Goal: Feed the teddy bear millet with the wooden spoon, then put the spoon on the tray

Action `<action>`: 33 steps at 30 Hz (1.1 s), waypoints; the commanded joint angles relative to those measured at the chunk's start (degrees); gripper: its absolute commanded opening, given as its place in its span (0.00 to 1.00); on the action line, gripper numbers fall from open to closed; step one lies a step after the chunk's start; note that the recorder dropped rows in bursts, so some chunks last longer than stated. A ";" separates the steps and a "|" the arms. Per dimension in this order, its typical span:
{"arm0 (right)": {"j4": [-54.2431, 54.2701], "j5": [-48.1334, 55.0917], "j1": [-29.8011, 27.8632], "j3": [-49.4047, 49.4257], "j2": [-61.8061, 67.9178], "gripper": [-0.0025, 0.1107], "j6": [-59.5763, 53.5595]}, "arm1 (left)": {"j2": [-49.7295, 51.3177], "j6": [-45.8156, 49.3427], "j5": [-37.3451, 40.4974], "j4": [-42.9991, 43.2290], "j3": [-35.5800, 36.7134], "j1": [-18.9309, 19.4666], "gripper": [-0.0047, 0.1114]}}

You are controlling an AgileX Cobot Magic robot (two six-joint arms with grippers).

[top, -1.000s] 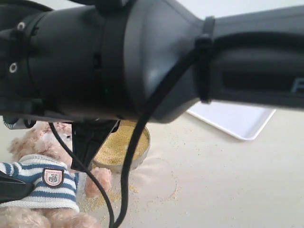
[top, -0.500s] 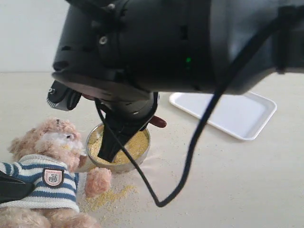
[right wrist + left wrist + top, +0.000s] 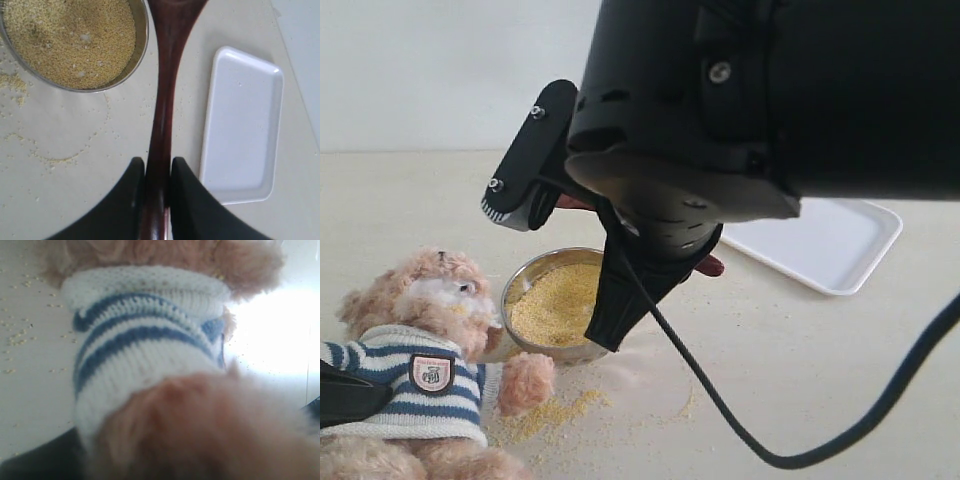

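Note:
The teddy bear (image 3: 420,345) sits at the lower left in its striped sweater (image 3: 145,340), with a blurred furry paw (image 3: 210,430) at the lower right of the left wrist view. Millet (image 3: 555,300) fills the steel bowl (image 3: 143,35) beside the bear. My right gripper (image 3: 157,161) is shut on the wooden spoon (image 3: 165,90) by its handle, and hangs above the table at the bowl's side towards the tray. A reddish end of the spoon (image 3: 712,265) shows under the arm. The white tray (image 3: 840,250) lies to the right. A black part of my left gripper (image 3: 345,395) rests against the bear's side, its jaws hidden.
Loose millet (image 3: 545,412) is scattered on the table in front of the bowl and the bear. The bulky right arm (image 3: 770,100) and its cable (image 3: 720,400) block much of the exterior view. Bare tabletop (image 3: 65,200) lies between the bowl and the tray (image 3: 242,125).
My right arm has swung to the right with the spoon, uncovering the bowl and the bear's head. The bear and the left gripper have not moved.

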 commanded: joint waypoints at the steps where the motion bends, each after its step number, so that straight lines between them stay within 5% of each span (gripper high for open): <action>1: -0.08 0.19 -0.19 0.16 -0.75 0.09 0.43 | 0.20 0.22 0.80 -0.77 -0.21 0.09 0.08; 33: -27.25 4.82 2.61 0.04 18.24 0.09 -12.41 | 0.20 0.22 0.80 -0.77 -0.21 0.09 0.08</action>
